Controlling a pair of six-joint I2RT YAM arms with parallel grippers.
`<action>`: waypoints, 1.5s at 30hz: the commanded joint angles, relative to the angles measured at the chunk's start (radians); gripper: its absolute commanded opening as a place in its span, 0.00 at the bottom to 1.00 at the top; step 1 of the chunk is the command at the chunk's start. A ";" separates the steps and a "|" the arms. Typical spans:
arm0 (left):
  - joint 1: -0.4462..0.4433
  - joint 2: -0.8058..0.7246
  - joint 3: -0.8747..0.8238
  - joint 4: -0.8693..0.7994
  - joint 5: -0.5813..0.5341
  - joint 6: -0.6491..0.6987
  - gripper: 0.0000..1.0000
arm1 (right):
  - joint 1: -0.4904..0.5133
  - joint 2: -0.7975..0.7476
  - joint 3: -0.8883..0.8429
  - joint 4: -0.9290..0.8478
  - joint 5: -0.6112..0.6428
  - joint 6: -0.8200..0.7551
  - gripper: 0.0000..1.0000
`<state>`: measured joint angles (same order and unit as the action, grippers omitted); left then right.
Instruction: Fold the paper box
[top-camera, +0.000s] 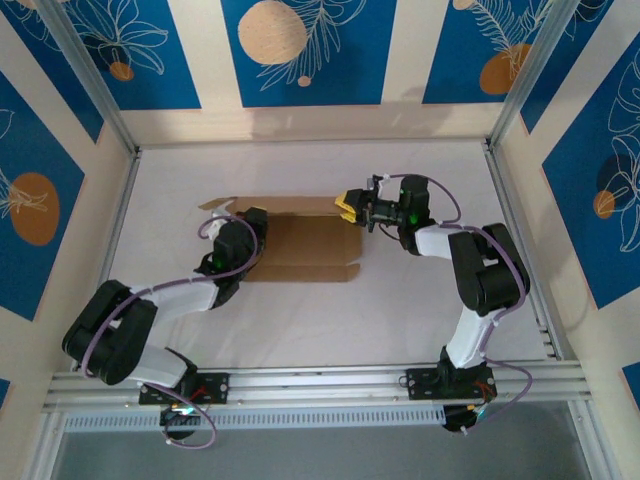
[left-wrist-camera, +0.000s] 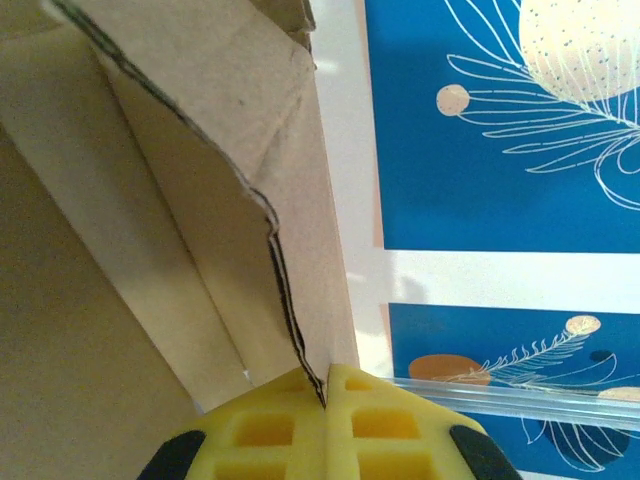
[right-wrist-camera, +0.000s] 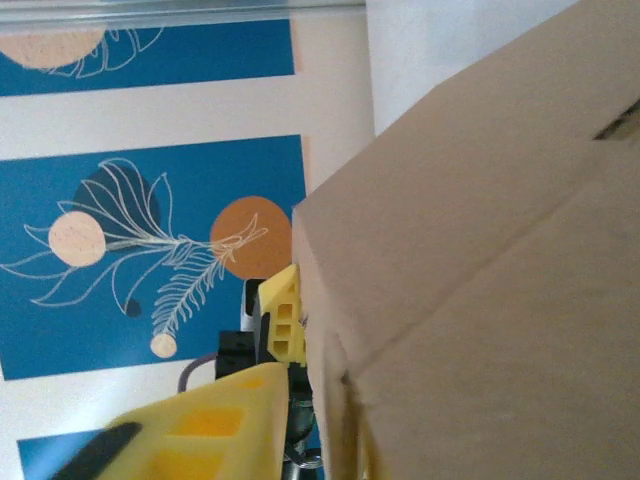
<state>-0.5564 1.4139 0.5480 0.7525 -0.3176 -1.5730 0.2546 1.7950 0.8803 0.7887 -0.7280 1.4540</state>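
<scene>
The paper box (top-camera: 300, 245) is a brown cardboard sheet lying mid-table, with its walls partly raised. My left gripper (top-camera: 250, 225) sits at the box's left end. In the left wrist view its yellow fingers (left-wrist-camera: 290, 420) are pressed together on a thin upright cardboard edge (left-wrist-camera: 285, 290). My right gripper (top-camera: 348, 208) is at the box's far right corner. In the right wrist view a cardboard flap (right-wrist-camera: 470, 230) stands between its jaws, with one yellow finger (right-wrist-camera: 200, 430) showing on the left. The left gripper's finger (right-wrist-camera: 282, 315) shows beyond it.
The white table (top-camera: 420, 300) is ringed by an aluminium frame (top-camera: 300, 385) and walls with blue panels (top-camera: 300, 50). Both arm bases sit at the near edge. The right arm's elbow (top-camera: 485, 265) bends out to the box's right.
</scene>
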 joint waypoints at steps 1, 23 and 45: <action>0.002 -0.038 0.011 -0.063 0.021 0.011 0.00 | -0.002 -0.090 0.054 -0.212 -0.015 -0.141 0.48; 0.017 -0.096 0.221 -0.502 -0.072 0.008 0.00 | 0.039 -0.370 0.389 -1.480 0.437 -0.878 0.46; 0.032 -0.103 0.127 -0.510 -0.053 0.025 0.00 | 0.135 -0.084 0.311 -1.166 0.901 -0.932 0.45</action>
<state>-0.5396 1.2957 0.6746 0.2951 -0.3740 -1.5627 0.3897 1.7107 1.2007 -0.4805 0.0849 0.5617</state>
